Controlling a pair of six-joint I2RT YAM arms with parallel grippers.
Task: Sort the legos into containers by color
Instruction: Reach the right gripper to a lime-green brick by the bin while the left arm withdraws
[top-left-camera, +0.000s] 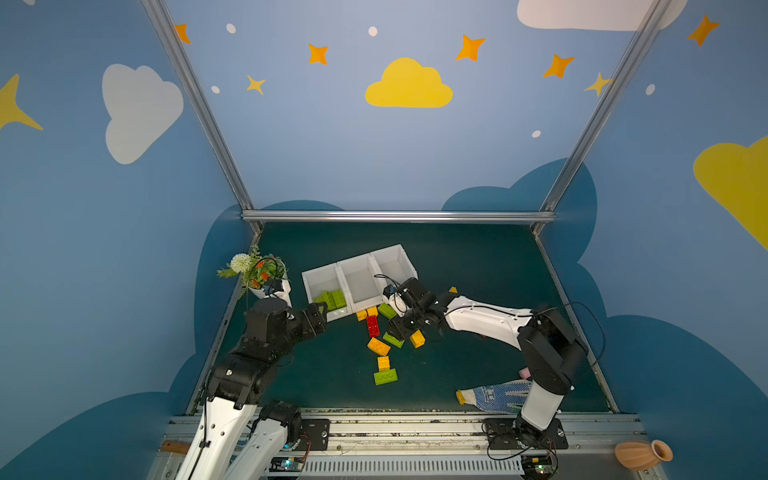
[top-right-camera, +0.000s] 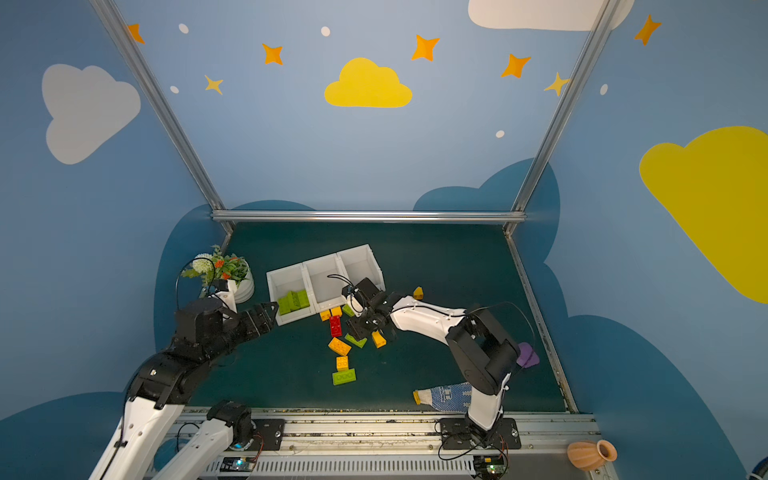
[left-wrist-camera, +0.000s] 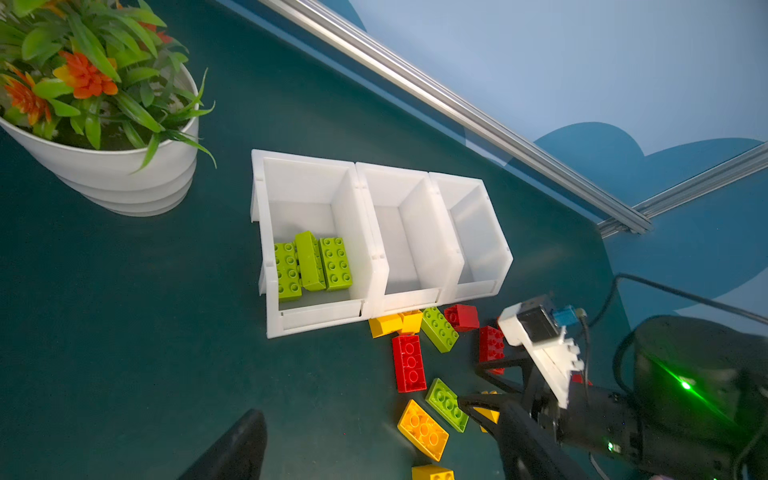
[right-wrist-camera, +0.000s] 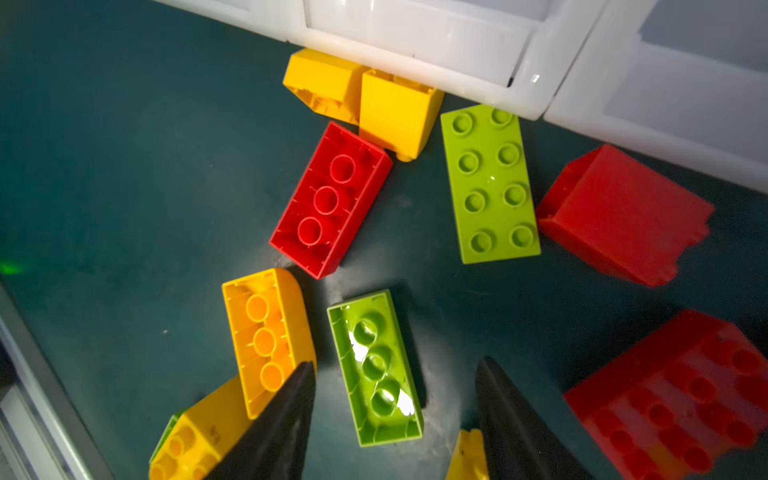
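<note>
Right claw hangs open, one finger on each side of the upside-down green brick, low in the right wrist view. The brick's long way runs along the fingers. It looks not yet touched. The green bin sits up-left in a top view.

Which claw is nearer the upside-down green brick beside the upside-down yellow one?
Right. The right claw straddles the upside-down green brick; the left claw is off by the bin holding sorted green bricks.
</note>
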